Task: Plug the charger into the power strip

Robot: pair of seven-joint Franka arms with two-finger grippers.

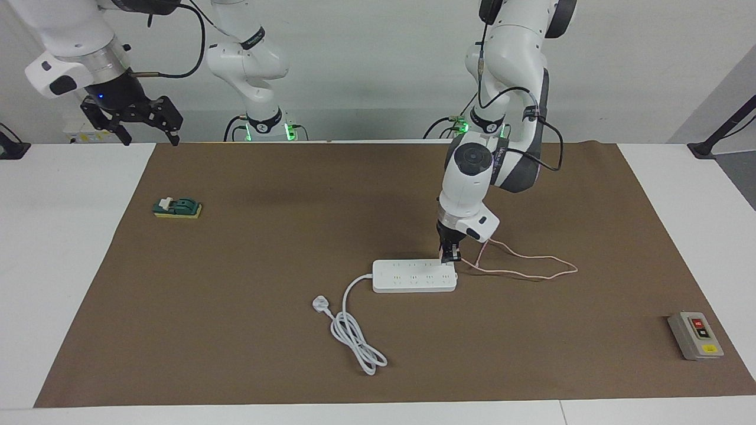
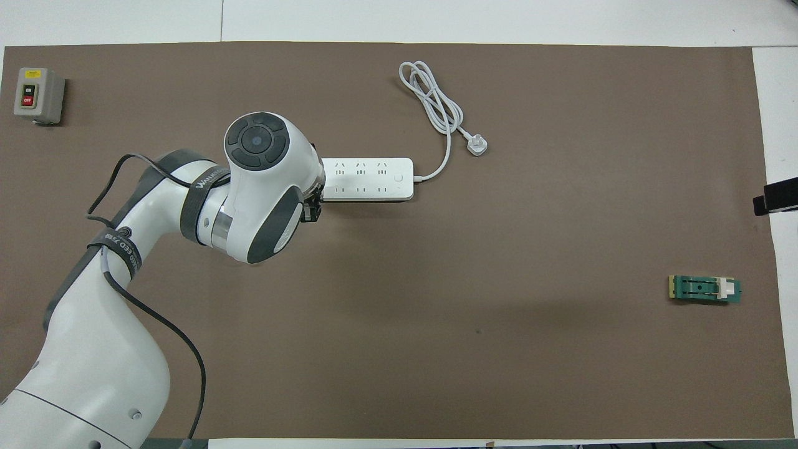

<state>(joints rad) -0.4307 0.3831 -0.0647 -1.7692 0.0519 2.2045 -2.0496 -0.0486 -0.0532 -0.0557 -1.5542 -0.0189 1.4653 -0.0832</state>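
The white power strip (image 1: pixel 413 276) (image 2: pixel 368 179) lies flat in the middle of the brown mat. My left gripper (image 1: pixel 450 255) points straight down over the strip's end toward the left arm's side, by the row of outlets nearer the robots. It is shut on the charger, whose pale pink body barely shows between the fingers. The charger's thin pink cable (image 1: pixel 576 268) trails over the mat toward the left arm's end. In the overhead view the left arm's wrist (image 2: pixel 262 187) hides the charger and that end of the strip. My right gripper (image 1: pixel 147 131) waits open, high over the right arm's end of the mat, about midway front to back.
The strip's thick white cord (image 1: pixel 354 333) coils farther from the robots and ends in a white three-pin plug (image 1: pixel 319 304). A grey switch box (image 1: pixel 695 335) sits toward the left arm's end. A green and yellow block (image 1: pixel 177 208) lies toward the right arm's end.
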